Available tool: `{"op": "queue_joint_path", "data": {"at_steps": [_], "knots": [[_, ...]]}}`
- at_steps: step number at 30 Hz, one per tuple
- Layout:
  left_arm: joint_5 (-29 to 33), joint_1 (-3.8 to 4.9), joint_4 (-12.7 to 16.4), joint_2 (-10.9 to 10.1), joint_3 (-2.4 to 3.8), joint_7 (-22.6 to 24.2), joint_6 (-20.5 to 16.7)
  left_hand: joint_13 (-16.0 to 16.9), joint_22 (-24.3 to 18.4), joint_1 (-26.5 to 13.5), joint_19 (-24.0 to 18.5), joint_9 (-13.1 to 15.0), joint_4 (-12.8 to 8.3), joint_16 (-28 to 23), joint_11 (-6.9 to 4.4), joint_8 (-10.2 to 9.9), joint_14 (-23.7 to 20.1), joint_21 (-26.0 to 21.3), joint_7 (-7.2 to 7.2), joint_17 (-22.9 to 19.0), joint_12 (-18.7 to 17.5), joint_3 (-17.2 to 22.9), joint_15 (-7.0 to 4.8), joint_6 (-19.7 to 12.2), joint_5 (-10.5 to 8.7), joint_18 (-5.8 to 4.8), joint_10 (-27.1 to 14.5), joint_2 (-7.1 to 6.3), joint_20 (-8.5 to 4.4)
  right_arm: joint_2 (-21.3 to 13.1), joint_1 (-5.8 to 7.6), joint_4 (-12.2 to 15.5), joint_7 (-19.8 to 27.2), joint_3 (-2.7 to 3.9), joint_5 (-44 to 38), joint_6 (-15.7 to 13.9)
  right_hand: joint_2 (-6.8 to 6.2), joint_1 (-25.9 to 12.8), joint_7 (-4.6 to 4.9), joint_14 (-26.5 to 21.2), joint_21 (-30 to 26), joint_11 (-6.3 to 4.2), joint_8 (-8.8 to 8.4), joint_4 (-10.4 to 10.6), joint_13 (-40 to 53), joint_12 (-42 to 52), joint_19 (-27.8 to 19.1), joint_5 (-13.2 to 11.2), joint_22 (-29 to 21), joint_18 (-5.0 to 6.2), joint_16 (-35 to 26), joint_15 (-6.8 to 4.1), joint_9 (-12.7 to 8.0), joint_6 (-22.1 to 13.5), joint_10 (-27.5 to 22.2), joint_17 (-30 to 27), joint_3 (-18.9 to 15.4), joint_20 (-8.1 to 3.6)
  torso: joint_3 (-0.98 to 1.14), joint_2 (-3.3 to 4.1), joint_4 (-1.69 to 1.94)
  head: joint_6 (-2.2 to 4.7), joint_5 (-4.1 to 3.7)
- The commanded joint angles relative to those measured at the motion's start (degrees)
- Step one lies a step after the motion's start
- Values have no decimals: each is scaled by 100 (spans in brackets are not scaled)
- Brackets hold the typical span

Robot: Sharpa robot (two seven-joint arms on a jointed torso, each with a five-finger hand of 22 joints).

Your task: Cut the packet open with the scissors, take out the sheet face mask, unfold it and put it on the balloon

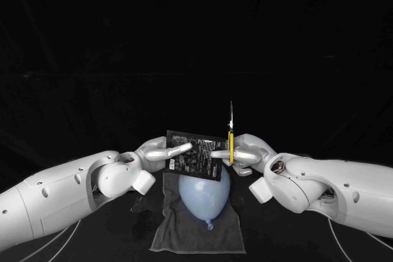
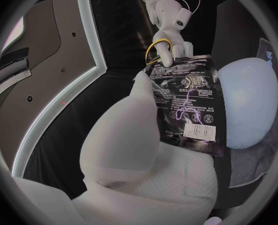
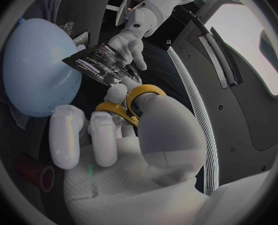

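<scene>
Early stage: left hand (image 1: 158, 154) grasps flat black foil packet (image 1: 195, 156), right hand (image 1: 250, 154) grasps yellow-handled scissors (image 1: 231, 141) at its right edge; packet looks uncut, pale blue balloon (image 1: 205, 197) bare.

The head view is dimly lit: the background is lost in black, and the table (image 1: 278, 246) is barely told apart from it. Light is thrown from the front and above onto the left hand (image 1: 159, 152) and the right hand (image 1: 246, 153), which are rendered brightest, while shadow is gathered beneath them. A thin highlight is caught along the blade of the scissors (image 1: 231, 138). The balloon (image 1: 205, 196) is softly lit, and the grey cloth (image 1: 176, 233) under it is left murky. In both wrist views straight edges are bent toward the rim, and each circle is closed in by a dark frame. A faint sheen is seen on the packet (image 2: 189, 105). A pale patch at the rim of the right wrist view is washed out by glare.
</scene>
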Motion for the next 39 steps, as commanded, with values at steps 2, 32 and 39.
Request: {"op": "queue_joint_path", "data": {"at_steps": [2, 32, 39], "knots": [[199, 6, -1, -7, 4, 3, 376, 7, 6, -30, 108, 1, 6, 60, 82, 5, 105, 52, 132, 13, -7, 38, -4, -1, -6, 23, 19, -90, -1, -13, 3, 41, 86, 8, -9, 47, 326, 280, 29, 608, 29, 24, 20, -453, 1871, 5790, 163, -7, 1235, -7, 26, -30, 8, -3, 1222, 1505, 526, -19, 2, -1, -8, 17, -12], [-288, 4, -49, 38, -67, -396, 80, 5, 0, 453, 580, 29, -100, 59, 304, 145, 249, 132, 402, -1, -2, 262, 1, 168, -6, 63, 291, 221, -9, 38, 4, 38, 106, 25, 12, 5, 323, 269, 29, 608, 45, 25, 24, -454, 1871, 5790, 171, -7, 1240, -11, 26, -30, 13, -3, 1222, 1505, 539, -19, -3, 1, 5, 23, -10], [-124, 4, -41, 49, -77, -349, 87, 19, 24, 664, 866, 66, -111, 124, 241, 294, 415, 195, 374, 20, 50, 352, -61, 447, -5, 89, 484, 463, -29, 100, 4, -17, 99, 25, 21, 14, 323, 268, 29, 608, 48, 25, 25, -454, 1871, 5790, 172, -8, 1240, -11, 26, -29, 13, -2, 1222, 1505, 541, -19, -7, -2, 5, 29, -11]]}}
